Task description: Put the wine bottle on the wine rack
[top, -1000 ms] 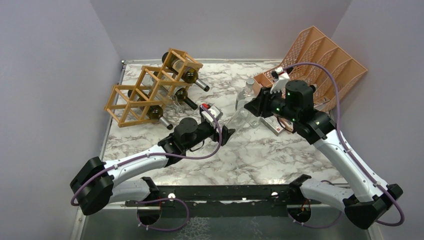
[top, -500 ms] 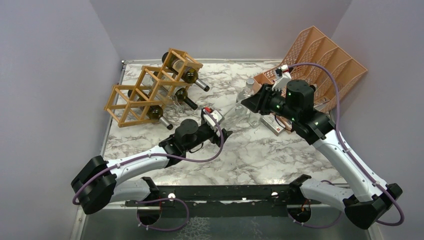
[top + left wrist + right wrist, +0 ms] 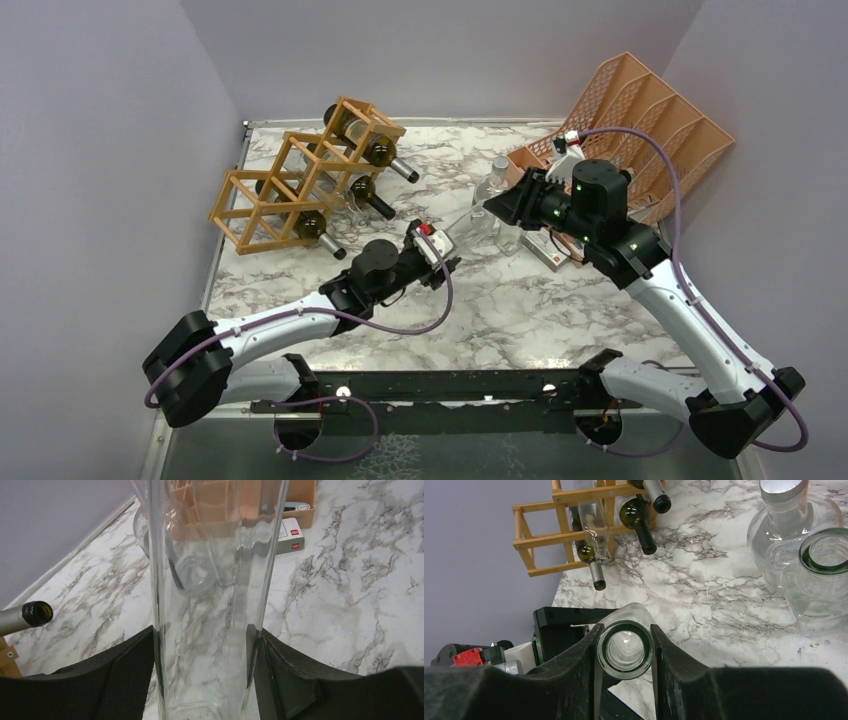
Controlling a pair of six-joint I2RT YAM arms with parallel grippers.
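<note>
The wine bottle (image 3: 462,228) is clear glass and hangs tilted above the marble table, between my two arms. My right gripper (image 3: 492,207) is shut on its neck; in the right wrist view the open green-tinted mouth (image 3: 625,650) sits tight between the fingers. My left gripper (image 3: 447,262) is shut on the lower body of the bottle (image 3: 210,605), with both pads pressed against the glass. The wine rack (image 3: 290,180), a tan wooden lattice, stands at the far left with dark bottles in some cells and others empty; it also shows in the right wrist view (image 3: 569,535).
A salmon perforated file organiser (image 3: 640,120) leans at the far right. A clear glass carafe with a silver stopper (image 3: 796,525) and an open glass jar (image 3: 824,580) stand in front of it. A small white box (image 3: 290,532) lies nearby.
My left gripper's jaws have come together from wide open onto the bottle's body. The right gripper has kept its grip on the neck and shifted slightly.
</note>
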